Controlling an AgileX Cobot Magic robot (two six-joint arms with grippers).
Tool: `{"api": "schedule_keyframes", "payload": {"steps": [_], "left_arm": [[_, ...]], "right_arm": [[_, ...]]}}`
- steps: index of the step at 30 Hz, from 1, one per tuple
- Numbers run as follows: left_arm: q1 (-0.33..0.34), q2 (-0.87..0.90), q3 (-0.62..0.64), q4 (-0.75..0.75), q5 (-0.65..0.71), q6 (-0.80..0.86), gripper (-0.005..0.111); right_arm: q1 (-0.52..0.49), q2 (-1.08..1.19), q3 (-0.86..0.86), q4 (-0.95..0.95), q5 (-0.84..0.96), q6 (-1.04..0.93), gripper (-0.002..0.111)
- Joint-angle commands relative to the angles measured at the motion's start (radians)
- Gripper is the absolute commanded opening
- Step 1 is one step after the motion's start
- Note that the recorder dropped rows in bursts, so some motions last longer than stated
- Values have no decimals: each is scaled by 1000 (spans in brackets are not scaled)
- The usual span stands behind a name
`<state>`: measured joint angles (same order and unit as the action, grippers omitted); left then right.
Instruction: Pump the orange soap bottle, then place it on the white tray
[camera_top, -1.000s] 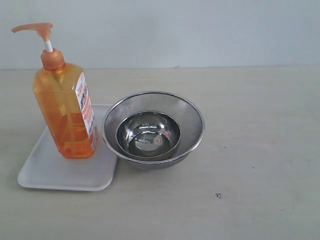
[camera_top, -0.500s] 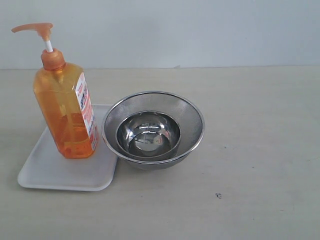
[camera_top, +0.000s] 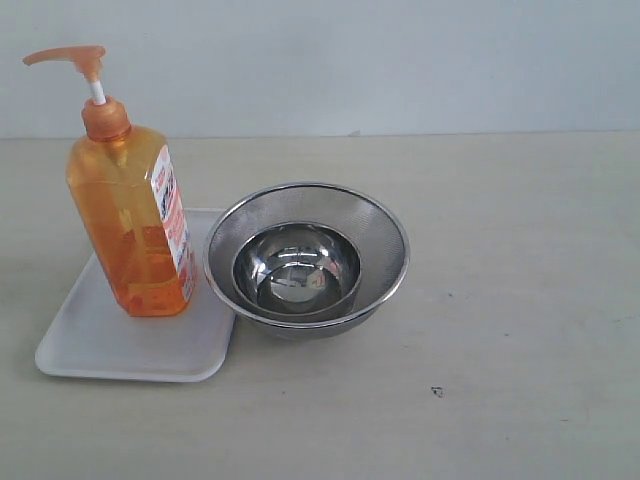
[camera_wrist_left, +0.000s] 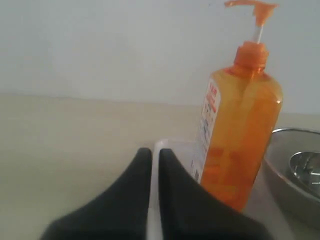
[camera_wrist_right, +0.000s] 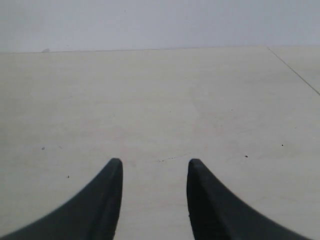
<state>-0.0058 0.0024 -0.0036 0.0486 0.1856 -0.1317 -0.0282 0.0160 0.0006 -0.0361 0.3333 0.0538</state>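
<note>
Two things stand toward the tabletop's (camera_top: 520, 300) left edge: the orange soap bottle (camera_top: 130, 225), upright on the white tray (camera_top: 100, 350), and a steel bowl (camera_top: 296, 268) nested in a mesh strainer (camera_top: 375, 225) just beside it. Near the bottle, the left fingers (camera_wrist_left: 142, 165) are pressed together, empty. The right fingers (camera_wrist_right: 112, 180) stand apart, holding nothing.

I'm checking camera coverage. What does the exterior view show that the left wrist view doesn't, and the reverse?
Exterior only: the whole white tray and a dark speck on the table. Left wrist only: the left gripper, fingers shut and empty. Both: the orange soap bottle upright on the tray, beside the steel bowl.
</note>
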Motion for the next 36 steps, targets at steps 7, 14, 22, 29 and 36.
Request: {"api": "schedule_keyframes", "payload": {"steps": [7,14,22,29,36], "left_arm": [[-5,-2,4,150,133,-169,5],[-5,-2,4,150,133,-167,5],[-5,-2,4,150,133,-167,5],[-5,-2,4,150,133,-167,5],[-5,-2,4,150,133,-167,5]], "right_arm": [[-2,-4,-1,0,-7,-4,38],[-2,-4,-1,0,-7,-4,38],[-2,-4,-1,0,-7,-4,38],[-2,-4,-1,0,-7,-4,38],[-2,-4,-1,0,-7,-4,38]]}}
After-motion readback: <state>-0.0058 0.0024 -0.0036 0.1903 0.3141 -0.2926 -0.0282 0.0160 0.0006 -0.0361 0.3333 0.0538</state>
